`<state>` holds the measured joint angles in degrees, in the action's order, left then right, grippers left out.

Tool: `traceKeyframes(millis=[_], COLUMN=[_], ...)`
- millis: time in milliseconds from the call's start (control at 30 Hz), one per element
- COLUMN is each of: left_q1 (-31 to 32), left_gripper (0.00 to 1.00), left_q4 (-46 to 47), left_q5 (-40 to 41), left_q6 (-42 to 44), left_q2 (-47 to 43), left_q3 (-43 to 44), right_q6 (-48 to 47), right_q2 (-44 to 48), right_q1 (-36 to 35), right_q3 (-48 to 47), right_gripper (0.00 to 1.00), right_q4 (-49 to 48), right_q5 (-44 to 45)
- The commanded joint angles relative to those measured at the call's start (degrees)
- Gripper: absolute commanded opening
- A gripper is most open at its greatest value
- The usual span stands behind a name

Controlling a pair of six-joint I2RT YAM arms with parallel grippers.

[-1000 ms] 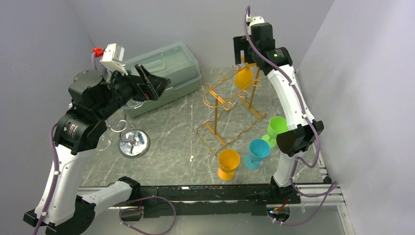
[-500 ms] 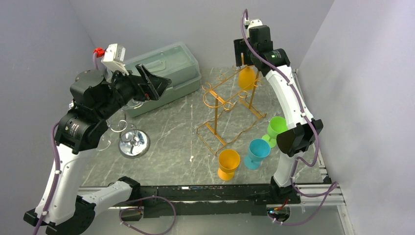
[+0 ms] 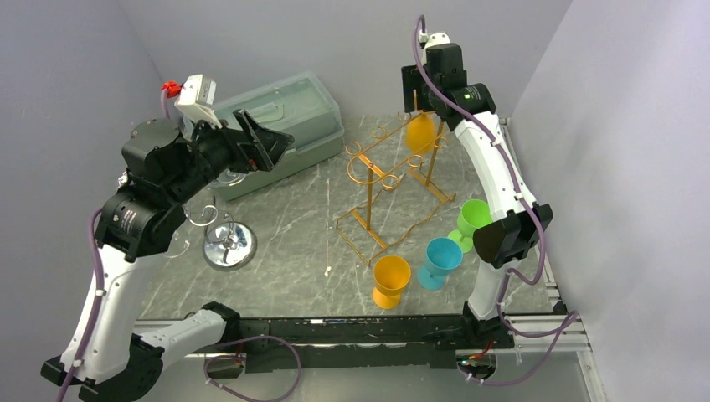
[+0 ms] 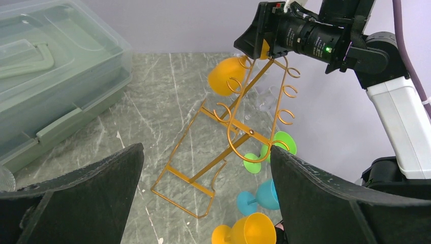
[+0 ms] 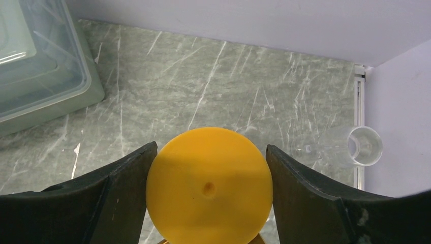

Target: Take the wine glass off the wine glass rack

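Pinching the round foot of the orange wine glass (image 3: 419, 132) between the closed-in fingers (image 5: 127, 178) of the right gripper (image 5: 209, 150), bowl hanging downward at the top far end of the wine glass rack (image 3: 368, 197), close to the far edge of the bench and toward its right corner; hard to tell whether the glass touches the wire hooks. Hovers the left gripper (image 4: 207, 147) high over the left side of the bench, fingers spread wide and released, near the lidded plastic box (image 3: 285, 126) at the far left corner.
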<state>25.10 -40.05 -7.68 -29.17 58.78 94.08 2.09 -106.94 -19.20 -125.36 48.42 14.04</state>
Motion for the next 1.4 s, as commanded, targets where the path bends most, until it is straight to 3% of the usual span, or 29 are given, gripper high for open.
traceKeyframes(millis=[0,1367], left_q1=[0.0,0.0], left_gripper=[0.99,0.99], left_q4=[2.8,5.0], left_q5=[-0.7,-1.5], left_q6=[0.9,0.1], left_q2=[0.4,2.4], left_q3=[0.8,1.3], right_q6=[1.2,1.9], right_q2=[2.7,1.0], right_q1=[0.2,0.1], right_q3=[-2.4,-2.3], right_gripper=[0.59,0.56], right_q4=[-2.3,-12.2], right_q5=[0.6,0.0])
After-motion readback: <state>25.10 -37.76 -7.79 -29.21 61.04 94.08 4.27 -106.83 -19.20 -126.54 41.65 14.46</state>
